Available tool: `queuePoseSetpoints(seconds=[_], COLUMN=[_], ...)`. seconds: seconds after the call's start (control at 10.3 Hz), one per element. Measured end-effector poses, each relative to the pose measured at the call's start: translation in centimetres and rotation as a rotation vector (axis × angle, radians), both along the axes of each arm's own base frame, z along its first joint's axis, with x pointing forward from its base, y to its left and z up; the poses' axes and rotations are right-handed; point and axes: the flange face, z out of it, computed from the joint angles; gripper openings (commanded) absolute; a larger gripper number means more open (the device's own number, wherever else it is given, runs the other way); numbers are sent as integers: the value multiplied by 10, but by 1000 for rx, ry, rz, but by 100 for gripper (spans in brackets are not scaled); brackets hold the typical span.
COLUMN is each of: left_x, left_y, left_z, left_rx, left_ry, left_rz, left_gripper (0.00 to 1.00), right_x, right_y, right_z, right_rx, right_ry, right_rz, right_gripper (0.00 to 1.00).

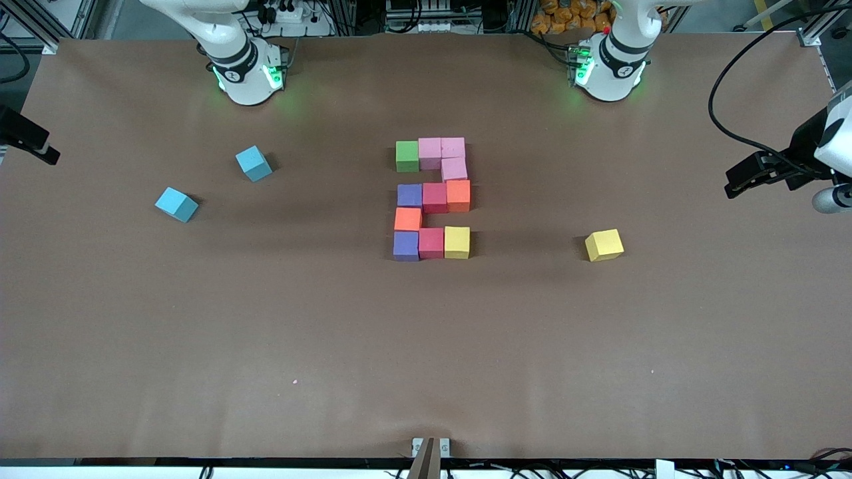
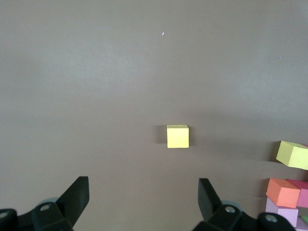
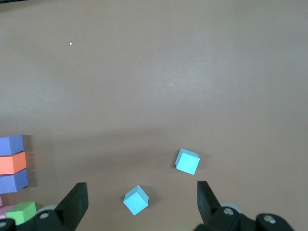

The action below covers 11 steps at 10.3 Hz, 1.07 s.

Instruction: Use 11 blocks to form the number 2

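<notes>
Now the blocks (image 1: 432,198) already form a 2, so the left gripper (image 2: 143,199) and right gripper (image 3: 142,202) wait wide open, holding nothing.

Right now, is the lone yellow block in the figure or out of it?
Out. The lone yellow block sits apart from the figure, toward the left arm's end of the table.

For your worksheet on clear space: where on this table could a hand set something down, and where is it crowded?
Bare table runs wide between the block figure and the camera-side edge. More lies between the figure and the loose yellow cube, and between it and the two light-blue cubes. The figure itself is crowded.
</notes>
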Motion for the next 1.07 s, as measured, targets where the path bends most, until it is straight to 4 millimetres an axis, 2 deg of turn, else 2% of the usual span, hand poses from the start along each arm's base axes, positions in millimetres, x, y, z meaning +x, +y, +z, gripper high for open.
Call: queuePoseSetpoints(seconds=[0.39, 0.68, 1.07], left_x=[0, -4, -26], left_y=[-1, -9, -6], left_z=[-2, -16, -7], left_rx=[-1, 0, 3], left_ry=[6, 37, 34], left_rz=[-2, -17, -36], left_gripper=[100, 100, 100], right_x=[0, 0, 1], right_y=[0, 2, 4], right_z=[0, 0, -1], right_rx=[0, 0, -1], right_ry=[0, 0, 2], right_rz=[0, 3, 20], right_gripper=[100, 100, 100])
